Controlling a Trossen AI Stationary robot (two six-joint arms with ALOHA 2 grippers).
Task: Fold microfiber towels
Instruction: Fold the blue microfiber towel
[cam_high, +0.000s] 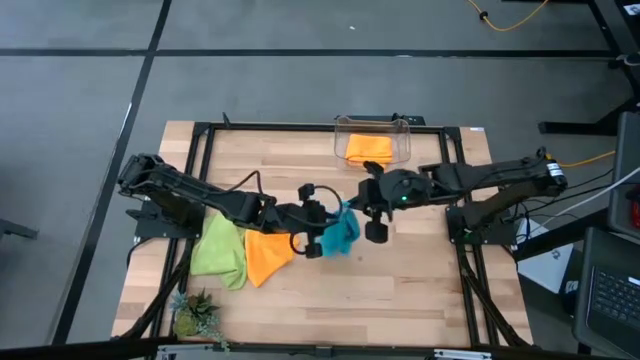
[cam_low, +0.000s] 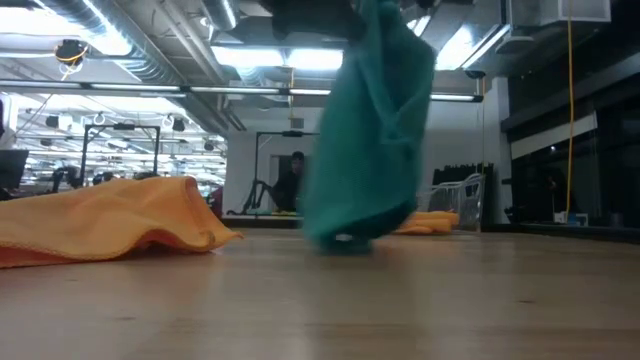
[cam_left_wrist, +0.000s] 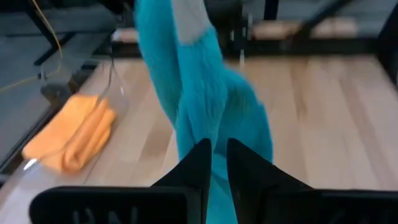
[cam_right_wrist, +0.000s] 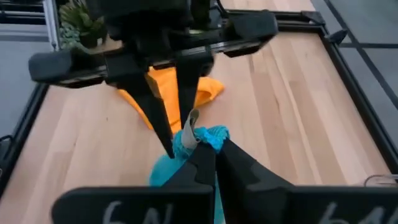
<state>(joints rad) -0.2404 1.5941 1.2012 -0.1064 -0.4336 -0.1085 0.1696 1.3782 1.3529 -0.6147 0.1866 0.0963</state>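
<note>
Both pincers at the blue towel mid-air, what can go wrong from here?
1. The turquoise towel hangs bunched, not spread, its low end touching the table. It may fold crooked.
2. Only the right pincer pinches one top corner; the left pincer is part open close by. They could collide, or the right one could lose its hold.
3. The loose orange towel lies right beside it, so a sweep that way might drag it.
</note>
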